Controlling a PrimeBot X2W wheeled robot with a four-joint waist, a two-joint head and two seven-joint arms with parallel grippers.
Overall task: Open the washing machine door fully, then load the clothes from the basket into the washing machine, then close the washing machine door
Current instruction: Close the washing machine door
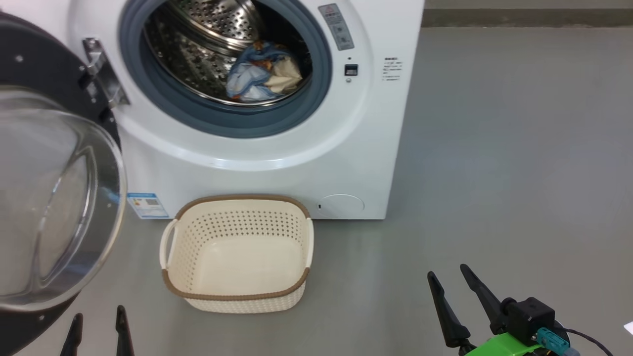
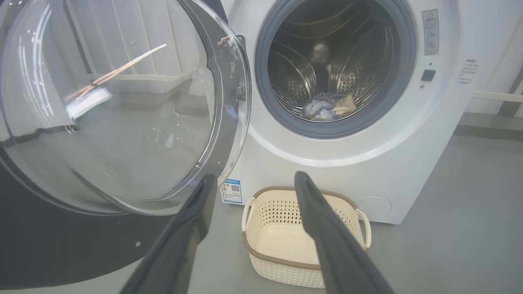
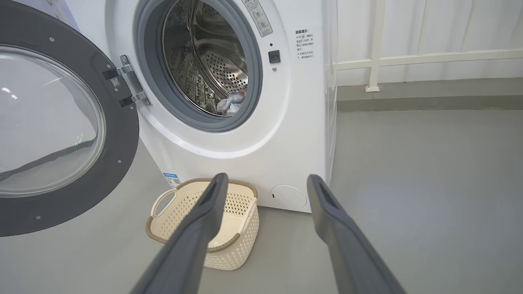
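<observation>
While the left tool [image 1: 98, 314] and right tool [image 1: 447, 271] gape empty, a shove on the slick glass of the door [image 1: 54, 198] may skid off, leaving it unlatched.

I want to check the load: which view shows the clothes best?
The head view: the clothes look large there, blue and cream folds clear. Both wrist views show them small, deep in the drum.

1. The clothes [image 1: 262, 71] lie in the drum [image 1: 198, 49] of the washing machine [image 1: 277, 163].
2. The basket [image 1: 237, 199] sits on the floor [image 1: 494, 173], just before the washing machine.
3. The washing machine door [image 1: 54, 198] hangs left of the drum.
</observation>
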